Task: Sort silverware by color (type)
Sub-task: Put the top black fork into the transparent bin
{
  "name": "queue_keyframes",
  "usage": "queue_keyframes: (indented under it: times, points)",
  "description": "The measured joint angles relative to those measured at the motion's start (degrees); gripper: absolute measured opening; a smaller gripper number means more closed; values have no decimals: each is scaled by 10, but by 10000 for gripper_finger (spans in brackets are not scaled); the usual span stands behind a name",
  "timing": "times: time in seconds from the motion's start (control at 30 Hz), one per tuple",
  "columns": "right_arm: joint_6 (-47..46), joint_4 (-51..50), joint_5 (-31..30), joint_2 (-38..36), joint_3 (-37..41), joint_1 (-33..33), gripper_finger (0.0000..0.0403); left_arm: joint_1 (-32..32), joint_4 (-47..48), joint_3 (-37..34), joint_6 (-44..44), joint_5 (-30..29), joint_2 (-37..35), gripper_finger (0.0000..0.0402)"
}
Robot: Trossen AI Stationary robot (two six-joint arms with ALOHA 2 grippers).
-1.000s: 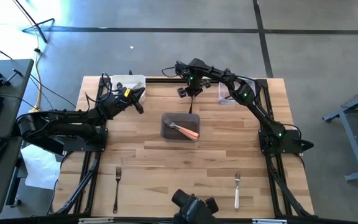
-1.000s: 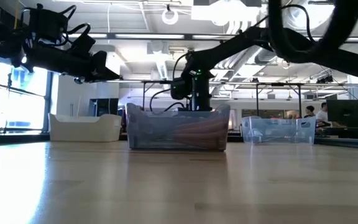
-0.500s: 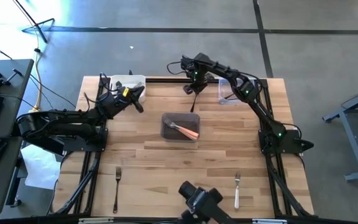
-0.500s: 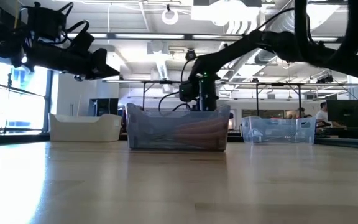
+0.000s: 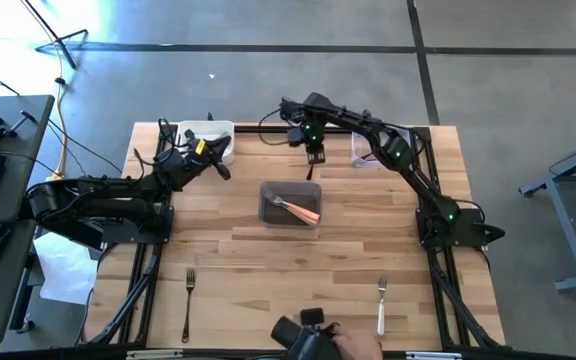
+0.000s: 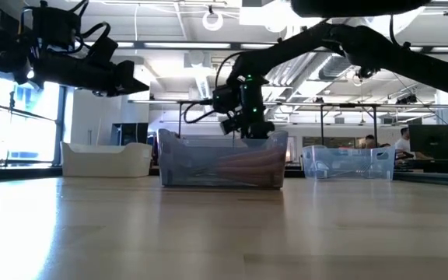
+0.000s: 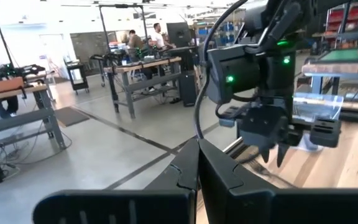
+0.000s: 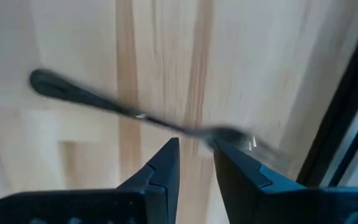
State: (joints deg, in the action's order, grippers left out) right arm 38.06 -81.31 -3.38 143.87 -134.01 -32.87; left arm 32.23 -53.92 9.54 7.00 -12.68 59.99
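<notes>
A dark-handled fork (image 8: pixel 98 102) lies on the wood near the table's far edge, blurred in the right wrist view. My right gripper (image 8: pixel 196 144) points down above it (image 5: pixel 315 153), fingers a little apart, the fork's neck showing past the gap. Orange-handled forks (image 5: pixel 303 211) lie in the grey tub (image 5: pixel 268 190) at mid-table. A black-handled fork (image 5: pixel 189 300) and a white-handled fork (image 5: pixel 381 312) lie flat near the near edge. My left gripper (image 7: pixel 197 167) is shut and held level in the air beside the white tub (image 5: pixel 193 130).
A clear tub (image 5: pixel 364 156) stands at the far right, beside the right arm. The table's black frame rail (image 8: pixel 353 106) runs close to the dark fork. A dark device (image 5: pixel 303 335) shows at the near edge. Bare wood lies between the grey tub and the two near forks.
My right gripper has rolled a good way about its own downward-pointing line over the far edge and has risen a little. Its fingers keep the same gap. The dark device at the near edge has shifted about.
</notes>
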Motion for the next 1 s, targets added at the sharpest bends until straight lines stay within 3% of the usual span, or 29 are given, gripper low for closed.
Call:
queue_keyframes:
  times: [0.13,0.33,0.53,0.7,0.87,1.0]
  points:
    - [61,26,-54,0,16,16,83,0,8,0,14,-1,0,0]
    - [98,31,-61,1,18,21,83,0,20,0,35,-1,0,0]
    - [95,42,-49,-13,18,17,83,0,41,0,45,-3,0,0]
    - [73,45,2,-38,27,9,83,0,45,0,53,-5,0,0]
    - [83,82,-20,-134,174,6,83,0,45,0,57,-5,0,0]
    - [116,207,-23,-227,329,7,83,0,40,0,56,-13,0,0]
